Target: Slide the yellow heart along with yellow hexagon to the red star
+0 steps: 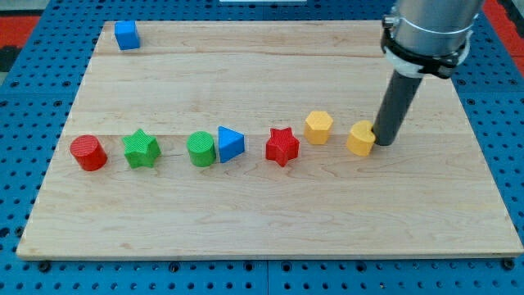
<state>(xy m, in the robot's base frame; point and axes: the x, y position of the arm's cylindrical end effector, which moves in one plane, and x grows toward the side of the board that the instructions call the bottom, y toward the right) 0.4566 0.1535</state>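
1. You find no text, label, brand, number or sign that can be read anywhere in this view.
2. The wooden board (270, 213) carries no markings you can read; nor do the coloured blocks on it.

Pretty plain setup: a light wooden board (270, 213) with visible grain and a couple of plank seams running left to right; it sits on a blue pegboard-style surface (37, 123) dotted with rows of small holes, which shows on every side; at the far right corner there's a bit of red (498, 15), too cropped to identify; lighting is even and soft, with only faint shadows.
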